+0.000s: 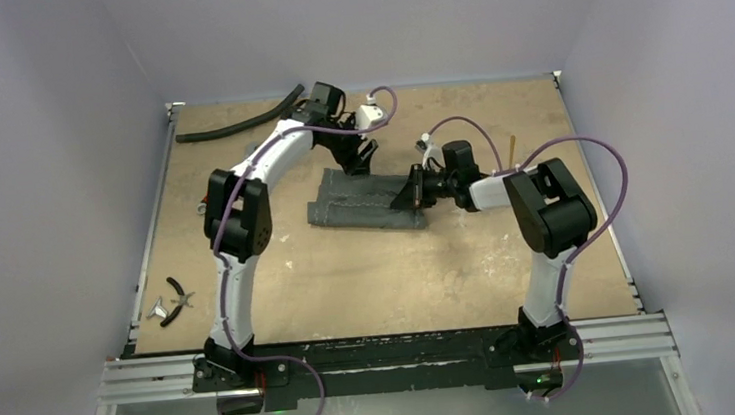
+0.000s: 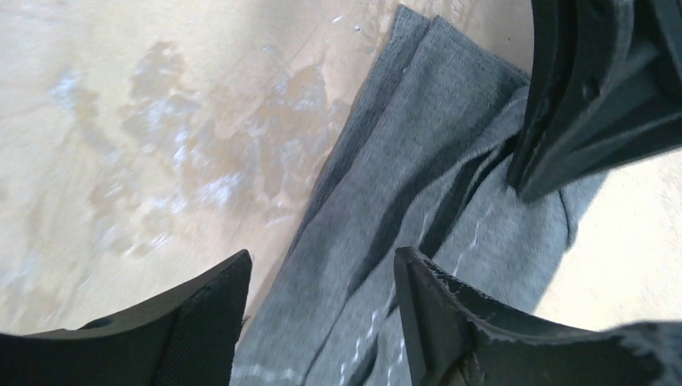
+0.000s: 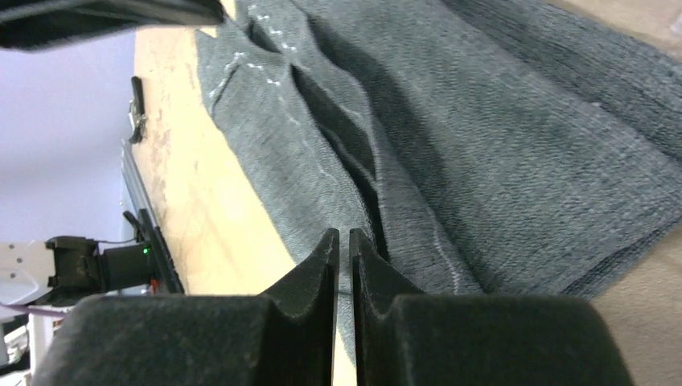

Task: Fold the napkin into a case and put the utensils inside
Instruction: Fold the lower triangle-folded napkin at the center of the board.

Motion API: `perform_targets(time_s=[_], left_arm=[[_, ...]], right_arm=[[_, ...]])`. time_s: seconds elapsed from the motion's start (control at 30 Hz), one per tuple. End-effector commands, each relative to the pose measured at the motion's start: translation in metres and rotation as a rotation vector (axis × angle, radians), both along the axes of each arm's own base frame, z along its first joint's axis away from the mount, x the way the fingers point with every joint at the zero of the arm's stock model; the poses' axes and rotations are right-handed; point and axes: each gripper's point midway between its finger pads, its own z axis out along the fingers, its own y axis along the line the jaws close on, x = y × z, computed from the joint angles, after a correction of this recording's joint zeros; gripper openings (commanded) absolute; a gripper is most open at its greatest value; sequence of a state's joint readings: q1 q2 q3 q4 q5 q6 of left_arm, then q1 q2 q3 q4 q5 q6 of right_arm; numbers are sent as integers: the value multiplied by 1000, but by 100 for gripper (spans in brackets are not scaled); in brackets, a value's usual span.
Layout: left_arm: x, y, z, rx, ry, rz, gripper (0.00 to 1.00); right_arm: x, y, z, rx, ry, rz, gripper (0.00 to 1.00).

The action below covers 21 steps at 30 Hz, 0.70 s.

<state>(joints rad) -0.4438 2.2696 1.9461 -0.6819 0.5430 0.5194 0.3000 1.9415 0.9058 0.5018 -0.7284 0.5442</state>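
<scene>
The grey napkin lies folded into a long band mid-table. It also shows in the left wrist view and the right wrist view. My left gripper is open, its jaws straddling the napkin's far edge just above the cloth. My right gripper is at the napkin's right end, closed to a thin slit where the cloth layers meet its tips. The gold utensil lies behind the right arm. A pair of black-handled pliers lies near the left edge.
A long black hose lies at the far left. A small metal tool sits next to the pliers by the left rail. Grey walls close in the table on three sides.
</scene>
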Motion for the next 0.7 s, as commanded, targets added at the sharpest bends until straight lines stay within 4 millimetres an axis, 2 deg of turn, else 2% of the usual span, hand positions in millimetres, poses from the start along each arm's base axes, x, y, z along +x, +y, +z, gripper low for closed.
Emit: perform_targets(time_s=[0.0, 0.07, 0.17, 0.27, 0.4, 0.5, 0.6, 0.67], left_arm=[[-8, 41, 62, 14, -49, 2, 66], [-22, 67, 55, 56, -3, 15, 65], [-35, 104, 41, 90, 59, 83, 65], [-49, 128, 26, 107, 134, 158, 63], [-67, 135, 6, 99, 190, 242, 62], [-72, 138, -7, 110, 224, 312, 62], [-75, 137, -16, 94, 256, 346, 62], [-75, 130, -21, 66, 286, 351, 56]], right_arm=[[3, 7, 53, 59, -101, 75, 12], [3, 12, 72, 83, -131, 113, 12], [11, 13, 88, 68, -167, 118, 11], [28, 17, 92, 64, -188, 101, 11], [52, 30, 78, 55, -181, 96, 8], [60, 38, 58, 26, -153, 114, 6], [57, 39, 43, 14, -129, 134, 5], [50, 38, 31, 7, -103, 153, 5]])
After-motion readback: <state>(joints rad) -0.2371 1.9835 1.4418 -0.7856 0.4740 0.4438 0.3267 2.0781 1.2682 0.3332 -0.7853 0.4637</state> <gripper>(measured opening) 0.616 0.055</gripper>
